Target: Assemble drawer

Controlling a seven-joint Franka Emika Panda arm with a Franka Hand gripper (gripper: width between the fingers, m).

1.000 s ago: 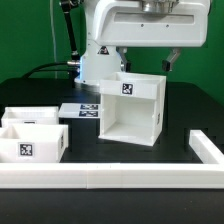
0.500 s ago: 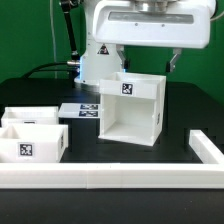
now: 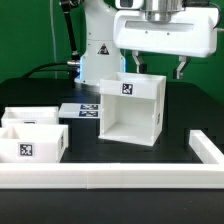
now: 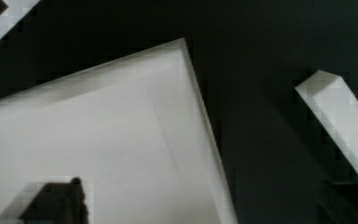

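Gripper (image 3: 159, 68): spread wide, empty, above the housing (image 3: 132, 118).
Drawer (image 3: 40, 143): on the desk (image 3: 176, 150), exterior view's left.

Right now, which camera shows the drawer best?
The exterior view: the drawer sits at its left, its marker facing the camera. The wrist view shows close-up white surfaces and the black desk; I cannot make out the drawer there.
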